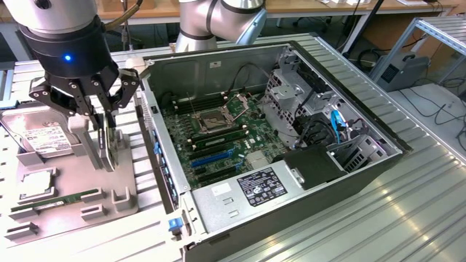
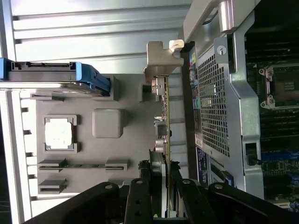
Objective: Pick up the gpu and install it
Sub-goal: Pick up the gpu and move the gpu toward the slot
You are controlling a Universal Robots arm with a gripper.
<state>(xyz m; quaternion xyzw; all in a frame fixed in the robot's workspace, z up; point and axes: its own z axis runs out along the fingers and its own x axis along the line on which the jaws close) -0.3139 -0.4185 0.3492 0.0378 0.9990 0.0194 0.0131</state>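
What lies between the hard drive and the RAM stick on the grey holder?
The CPU chip sits in a square recess of the grey holder, between the hard drive and the RAM stick. Both the exterior and wrist views show it.

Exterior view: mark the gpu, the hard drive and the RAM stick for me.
gpu [image 1: 110, 141]: exterior view, on the card's edge where it stands upright.
hard drive [image 1: 45, 139]: exterior view, on its white label.
RAM stick [image 1: 57, 200]: exterior view, on the middle of the long green strip.
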